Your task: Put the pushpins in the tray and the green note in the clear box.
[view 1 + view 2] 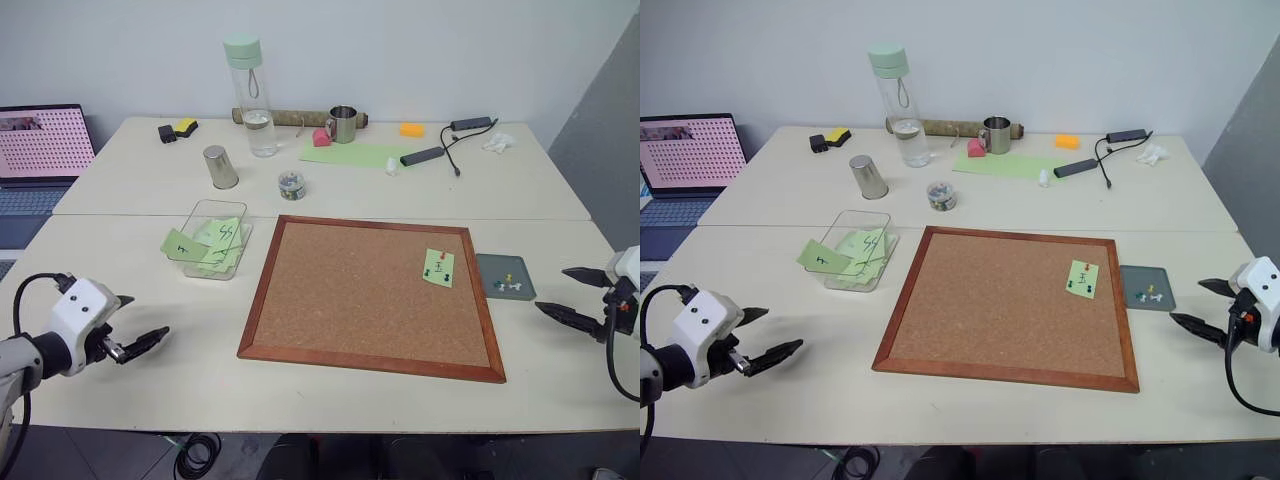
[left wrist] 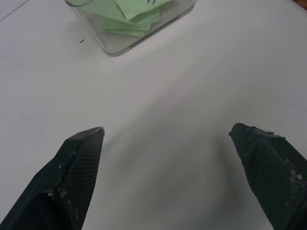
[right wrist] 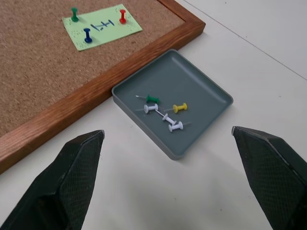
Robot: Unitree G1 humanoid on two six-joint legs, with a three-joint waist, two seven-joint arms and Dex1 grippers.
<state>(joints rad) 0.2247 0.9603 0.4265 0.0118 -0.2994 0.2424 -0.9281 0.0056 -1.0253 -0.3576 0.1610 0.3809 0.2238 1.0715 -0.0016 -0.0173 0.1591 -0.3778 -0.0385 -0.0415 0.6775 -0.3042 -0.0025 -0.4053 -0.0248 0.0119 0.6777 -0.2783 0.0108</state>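
Green note point(image 3: 102, 26): small light-green rectangle with a black hand-drawn "I"-like mark, lying flat on the cork board point(image 1: 370, 295) near its right edge, toward the far corner. Three pushpins stand in it: red pin point(image 3: 123, 16), dark blue pin point(image 3: 88, 35), green pin point(image 3: 75, 14). All three have tiny spool-shaped plastic heads, far smaller than the note.

Tray point(image 3: 201, 88): small, square, dark grey-green with a low rim, resting on the worktop point(image 1: 330, 400) just beside the board's right frame. Inside it lie loose pins: a yellow one point(image 3: 180, 108), a green one point(image 3: 152, 99) and several white ones point(image 3: 175, 127), lying on their sides near the middle.

Clear box point(image 1: 196, 218): transparent, low-walled, rounded corners, on the worktop just left of the board. It holds several scribbled green notes point(image 1: 222, 240); one slip point(image 1: 184, 245) leans over its near-left wall.

Left pincer point(image 1: 140, 340): fingers spread wide, nothing between them, above bare worktop near the front left edge, well apart from the box.

Right pincer point(image 1: 578, 298): fingers spread wide, empty, above the worktop to the right of the tray, near it but not touching.
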